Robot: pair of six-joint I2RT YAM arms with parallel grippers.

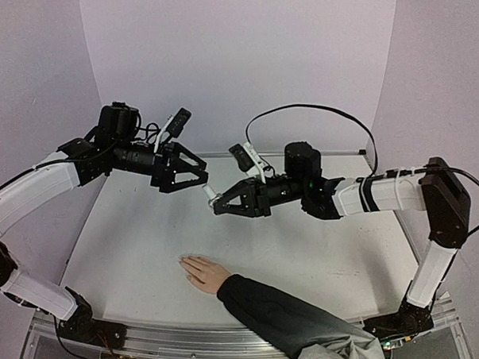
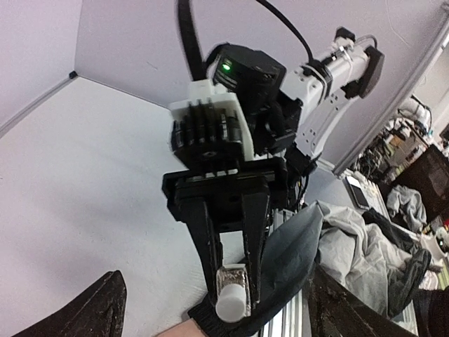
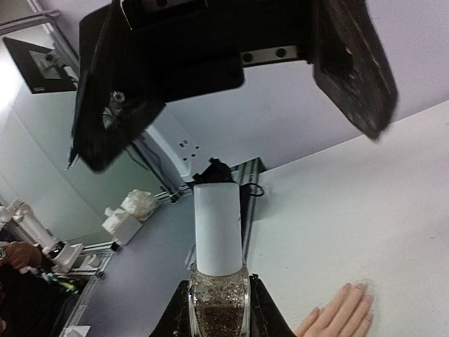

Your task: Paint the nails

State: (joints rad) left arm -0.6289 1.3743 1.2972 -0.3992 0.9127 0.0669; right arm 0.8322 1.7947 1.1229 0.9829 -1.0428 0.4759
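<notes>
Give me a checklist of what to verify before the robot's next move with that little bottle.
1. Bottle gripped: the right gripper is shut on the bottle. Ok.
2. Cap off: the white cap sits on the bottle. Not ok.
3. Left gripper open for the cap: its jaws stand wide apart. Ok.
4. Alignment: in the right wrist view the cap points into that gap, but depth is unclear. Cannot tell.
5. Hand flat on the table, apart from both arms. Ok.
6. Nails bare: no polish shows in the right wrist view. Ok.
</notes>
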